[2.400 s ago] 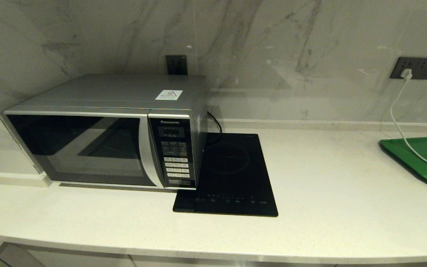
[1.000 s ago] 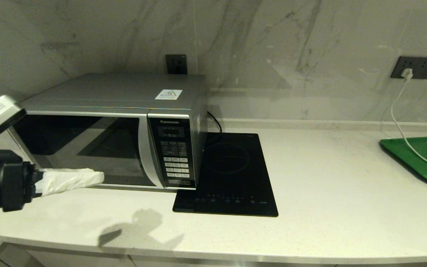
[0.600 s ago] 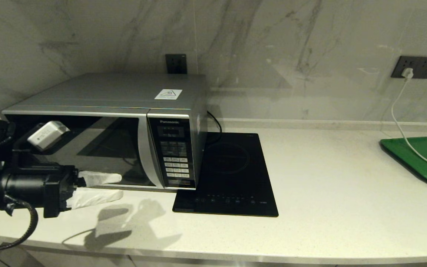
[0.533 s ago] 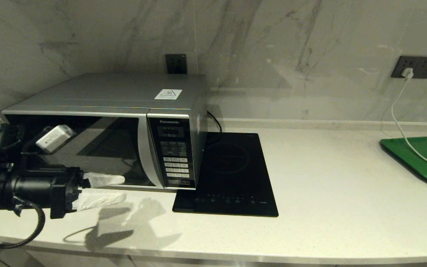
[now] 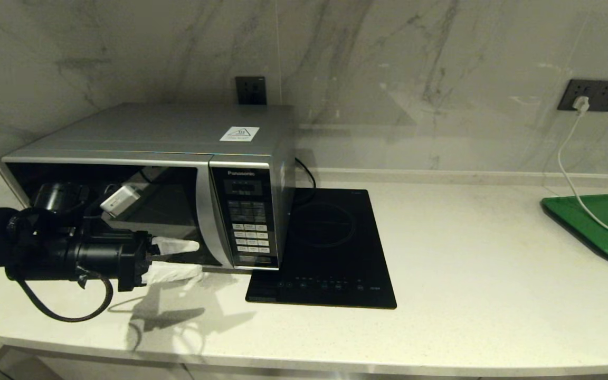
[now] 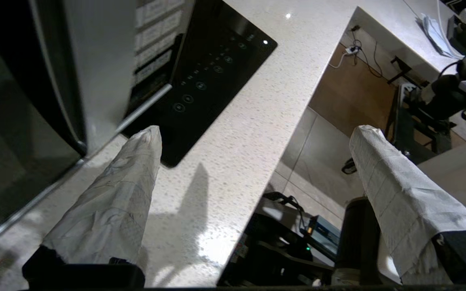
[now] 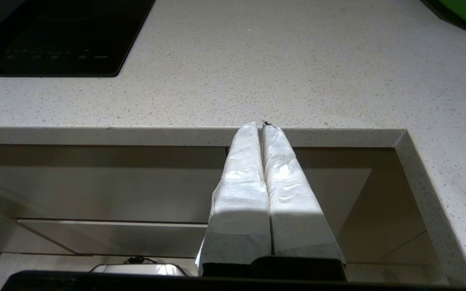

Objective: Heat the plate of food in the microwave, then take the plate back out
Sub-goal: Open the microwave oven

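The silver microwave (image 5: 145, 184) stands at the left of the counter with its dark glass door shut. My left gripper (image 5: 198, 258) hovers low in front of the door, just left of the curved handle strip (image 5: 210, 221). It is open and nothing lies between its white-wrapped fingers (image 6: 136, 169). In the left wrist view the gripper (image 6: 257, 129) spans the counter edge, with the microwave (image 6: 91, 60) beside one finger. My right gripper (image 7: 262, 123) is shut and empty, parked below the counter's front edge. The plate of food is out of view.
A flat black induction hob (image 5: 330, 248) lies right beside the microwave. At the far right sits a green tray (image 5: 607, 224), and a white cable (image 5: 568, 174) runs onto it from a wall socket. The counter's front edge (image 7: 176, 135) is close to both arms.
My left arm came in from the left edge and slid right along the microwave door towards the handle strip. Its two fingers now show spread apart.
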### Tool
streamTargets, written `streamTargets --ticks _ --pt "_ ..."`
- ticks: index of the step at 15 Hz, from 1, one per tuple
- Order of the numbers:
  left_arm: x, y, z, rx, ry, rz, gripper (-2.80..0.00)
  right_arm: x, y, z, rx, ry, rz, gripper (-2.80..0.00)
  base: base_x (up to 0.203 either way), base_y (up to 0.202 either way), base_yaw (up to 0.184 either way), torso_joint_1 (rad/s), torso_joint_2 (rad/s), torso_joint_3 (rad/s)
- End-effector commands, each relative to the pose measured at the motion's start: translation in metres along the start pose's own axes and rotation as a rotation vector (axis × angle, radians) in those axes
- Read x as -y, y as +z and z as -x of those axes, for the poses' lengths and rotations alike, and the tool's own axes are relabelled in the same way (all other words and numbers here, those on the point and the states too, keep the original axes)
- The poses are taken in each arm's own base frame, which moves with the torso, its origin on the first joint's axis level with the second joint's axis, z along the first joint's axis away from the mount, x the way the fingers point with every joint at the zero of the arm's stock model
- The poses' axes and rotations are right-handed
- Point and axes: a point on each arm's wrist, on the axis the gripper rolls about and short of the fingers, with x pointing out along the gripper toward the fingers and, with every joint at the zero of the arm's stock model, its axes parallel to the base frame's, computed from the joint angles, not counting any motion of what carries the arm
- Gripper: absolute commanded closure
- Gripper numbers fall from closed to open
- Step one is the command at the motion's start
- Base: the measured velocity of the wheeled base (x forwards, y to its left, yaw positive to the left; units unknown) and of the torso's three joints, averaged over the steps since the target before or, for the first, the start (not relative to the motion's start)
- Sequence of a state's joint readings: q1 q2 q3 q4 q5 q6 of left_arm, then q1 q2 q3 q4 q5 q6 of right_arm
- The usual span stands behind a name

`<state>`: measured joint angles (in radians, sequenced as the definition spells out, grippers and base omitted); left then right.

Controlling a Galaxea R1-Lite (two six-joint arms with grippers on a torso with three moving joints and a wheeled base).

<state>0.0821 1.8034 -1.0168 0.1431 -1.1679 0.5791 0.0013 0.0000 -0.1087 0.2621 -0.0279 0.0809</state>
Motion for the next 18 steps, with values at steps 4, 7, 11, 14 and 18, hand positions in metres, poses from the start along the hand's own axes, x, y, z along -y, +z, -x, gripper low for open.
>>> streamTargets --ticks 4,7,11,14,18 --pt "-0.017 0.000 -0.001 0.010 0.038 -0.050 -2.80 0.000 0.000 0.000 -0.002 0.000 0.000 0.00 0.000 0.000 0.000 0.000 0.00 0.000" --pt "-0.019 0.003 -0.003 0.009 0.057 -0.080 -2.80 0.000 0.000 0.000 -0.002 0.001 0.000 0.00 0.000 0.000 0.000 0.000 0.00 0.000" --pt "-0.028 0.007 -0.009 0.019 0.055 -0.120 -2.80 0.000 0.000 0.000 -0.002 0.000 0.000 0.00 0.000 0.000 0.000 0.000 0.00 0.000" --pt "-0.030 0.007 -0.014 0.024 0.051 -0.159 -2.80 0.000 0.000 0.000 -0.002 0.000 0.000 0.00 0.000 0.000 0.000 0.000 0.00 0.000" --pt "-0.026 0.005 -0.020 0.019 0.021 -0.154 -2.80 0.000 0.000 0.000 -0.002 0.000 0.000 0.00 0.000 0.000 0.000 0.000 0.00 0.000"
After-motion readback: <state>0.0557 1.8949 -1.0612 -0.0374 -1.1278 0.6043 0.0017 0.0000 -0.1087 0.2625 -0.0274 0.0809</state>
